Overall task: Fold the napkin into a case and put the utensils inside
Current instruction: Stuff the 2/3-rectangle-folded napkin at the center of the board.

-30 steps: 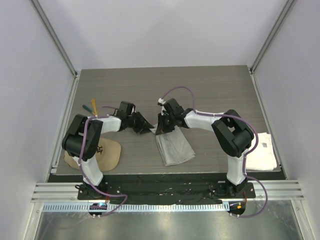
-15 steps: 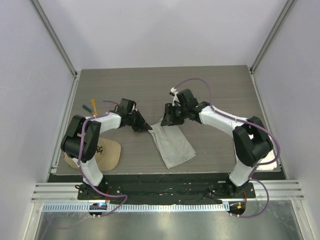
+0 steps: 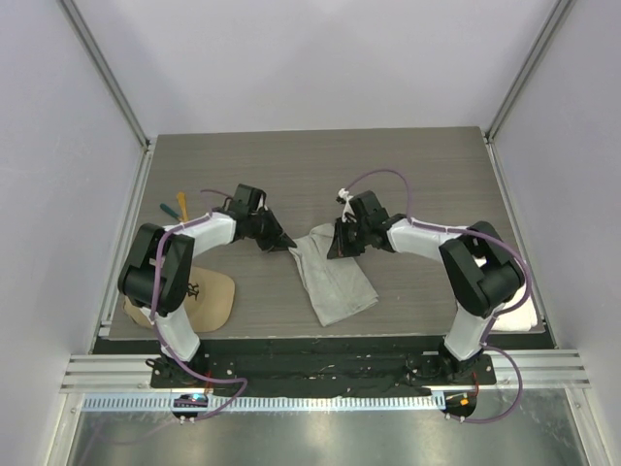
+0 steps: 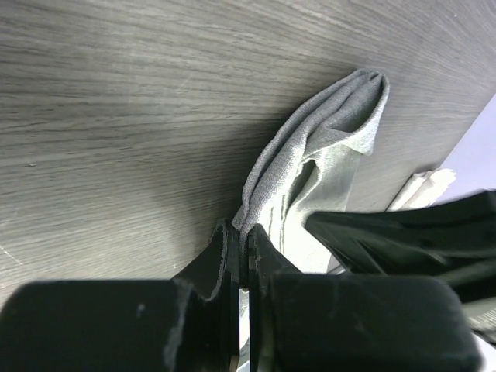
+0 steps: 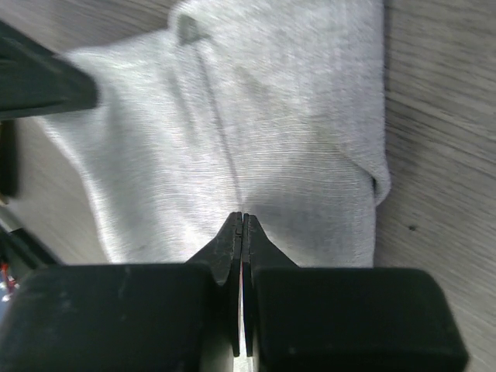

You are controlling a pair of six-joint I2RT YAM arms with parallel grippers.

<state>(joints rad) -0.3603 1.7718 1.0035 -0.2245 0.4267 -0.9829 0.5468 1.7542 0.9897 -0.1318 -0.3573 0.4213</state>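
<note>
The napkin [image 3: 335, 280] lies folded mid-counter [image 3: 408, 175], its far edge now spread wider than a moment ago. The left fingers [image 4: 239, 236] have just clamped onto its left corner. The right fingers [image 5: 242, 225] have let go and closed tight again on the cloth farther right, though I cannot tell whether they catch any fabric. The utensils [image 3: 175, 206] lie at the far left, so the folding looks unfinished.

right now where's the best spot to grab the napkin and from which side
Probably its far end, coming down from above: the napkin lies flat and thin, so only an edge or pinched fold gives purchase. The left gripper and right gripper are shut on it there.
</note>
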